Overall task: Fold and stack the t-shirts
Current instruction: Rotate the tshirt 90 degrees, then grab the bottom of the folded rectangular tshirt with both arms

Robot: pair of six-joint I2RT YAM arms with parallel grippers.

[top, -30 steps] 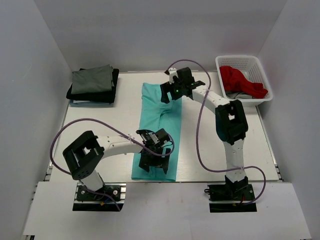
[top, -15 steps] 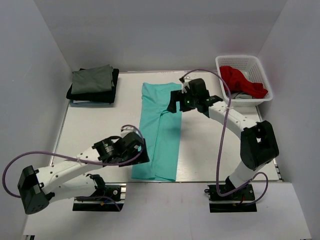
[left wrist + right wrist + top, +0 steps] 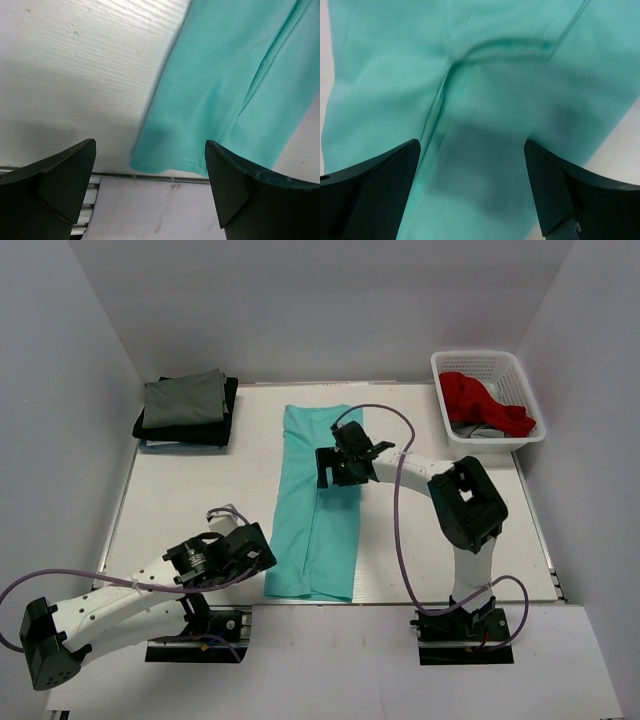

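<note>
Lying flat down the middle of the tabletop (image 3: 190,490), the teal t-shirt (image 3: 315,510) is folded lengthwise into a long strip that runs from near the far edge almost to the near edge. A sleeve seam shows as a curved ridge in the right wrist view.

The left gripper (image 3: 256,554) hangs low over bare table near the near edge, just beside the strip's near left corner. In its wrist view its fingers (image 3: 60,175) stand wide apart with nothing between them, and the shirt's hemmed corner (image 3: 165,160) lies below the gap.

The right gripper (image 3: 337,472) is above the far half of the strip, on its right side. Its fingers (image 3: 375,175) are also spread wide and hold nothing, and its shadow falls on the cloth (image 3: 485,100) beneath.

At the far left corner a folded grey-green t-shirt (image 3: 185,397) sits on top of a folded black t-shirt (image 3: 215,430). At the far right corner a white basket (image 3: 480,356) holds a crumpled red t-shirt (image 3: 480,400), with a bit of grey cloth under it.
</note>
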